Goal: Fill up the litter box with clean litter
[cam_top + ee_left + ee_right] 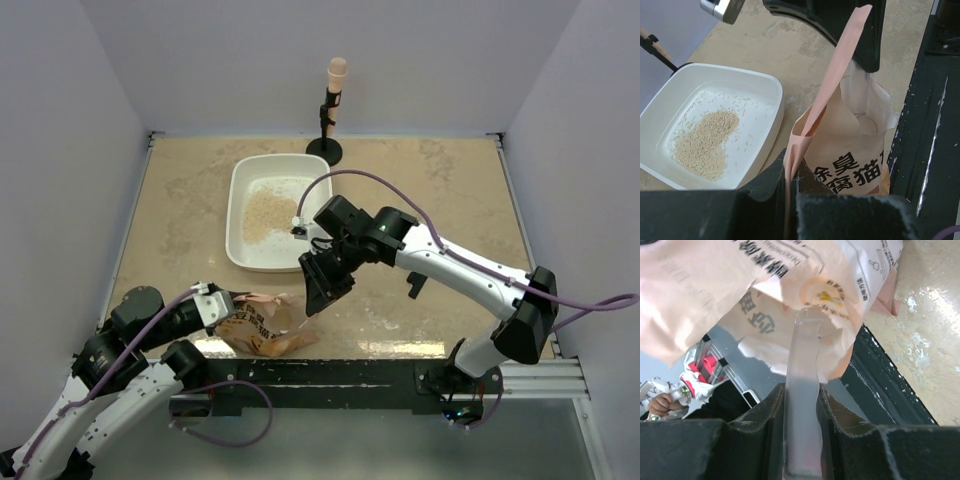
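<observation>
My left fingers [767, 187] are clenched on the pink edge strip [832, 85] of the bag [855, 150], pinching it flat. My right fingers [765, 415] are clamped on a clear flap [802, 385] at the other side of the bag's mouth, so the bag is stretched between my two grips, printed side toward my left wrist.

The bag sits at the near edge of the worktop [450, 190], right against the black rail [330, 375] that my bases are bolted to. Just beyond it lies the litter box [237, 215], flat on the worktop, with a small loose patch of clean litter [265, 215] inside and stray grains scattered around it. A black stand [330, 110] with a peach-coloured top rises behind the box at the far edge.

White walls close in on the left, right and far sides. Bare worktop opens to the right of the box.

My right arm reaches in from the right, wrist bent down over the bag. My left arm is folded low at the near left corner.
</observation>
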You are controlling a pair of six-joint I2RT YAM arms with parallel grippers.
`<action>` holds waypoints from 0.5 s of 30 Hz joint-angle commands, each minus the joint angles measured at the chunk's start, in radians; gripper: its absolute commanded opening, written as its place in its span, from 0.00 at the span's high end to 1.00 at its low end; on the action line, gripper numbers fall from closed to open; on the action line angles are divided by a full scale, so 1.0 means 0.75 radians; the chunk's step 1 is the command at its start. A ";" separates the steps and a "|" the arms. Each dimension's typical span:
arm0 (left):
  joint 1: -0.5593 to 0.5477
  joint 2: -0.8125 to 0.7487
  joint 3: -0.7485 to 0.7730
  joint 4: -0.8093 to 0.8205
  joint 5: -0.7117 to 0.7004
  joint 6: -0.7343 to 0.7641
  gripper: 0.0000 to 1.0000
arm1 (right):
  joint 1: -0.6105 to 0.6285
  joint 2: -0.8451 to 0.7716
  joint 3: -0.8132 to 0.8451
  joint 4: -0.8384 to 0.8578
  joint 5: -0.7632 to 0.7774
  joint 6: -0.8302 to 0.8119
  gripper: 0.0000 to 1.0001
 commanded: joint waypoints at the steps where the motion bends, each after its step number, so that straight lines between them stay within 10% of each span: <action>1: 0.002 -0.024 0.024 0.302 0.130 -0.020 1.00 | 0.006 -0.005 -0.200 0.222 0.035 0.127 1.00; 15: 0.000 -0.024 0.022 0.279 0.179 -0.057 1.00 | 0.200 0.020 -0.689 1.261 0.111 0.687 1.00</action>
